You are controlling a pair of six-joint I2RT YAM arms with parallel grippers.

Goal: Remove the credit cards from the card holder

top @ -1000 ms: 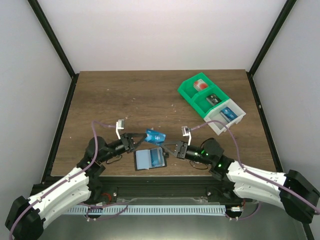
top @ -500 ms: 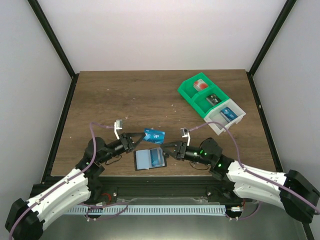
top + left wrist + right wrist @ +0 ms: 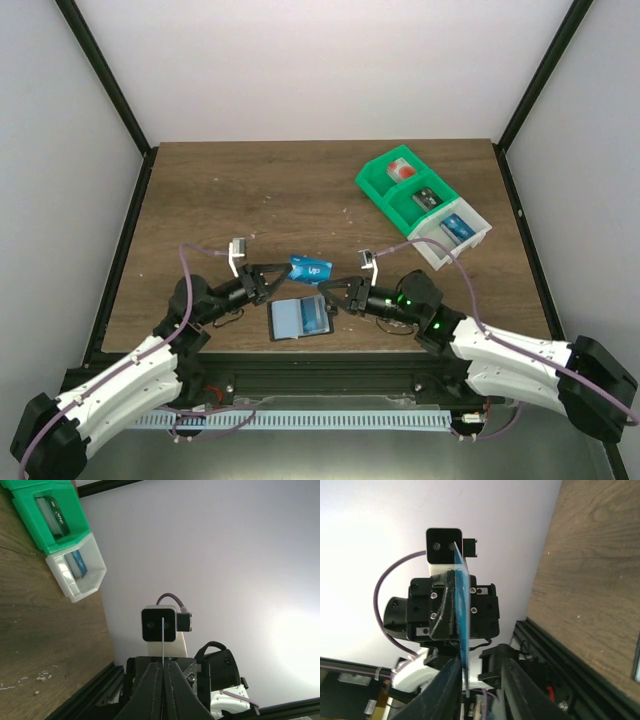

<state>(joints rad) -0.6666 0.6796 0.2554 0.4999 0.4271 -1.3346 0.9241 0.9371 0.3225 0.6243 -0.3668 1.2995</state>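
Beyond the open card holder (image 3: 299, 319), the left gripper (image 3: 284, 270) pinches a blue credit card (image 3: 313, 269). The right gripper (image 3: 337, 292) hovers by its right corner, jaws partly apart.

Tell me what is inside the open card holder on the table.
A blue credit card shows in the right-hand half of the card holder. The other half shows only its pale panel. Any cards tucked beneath that card are covered.
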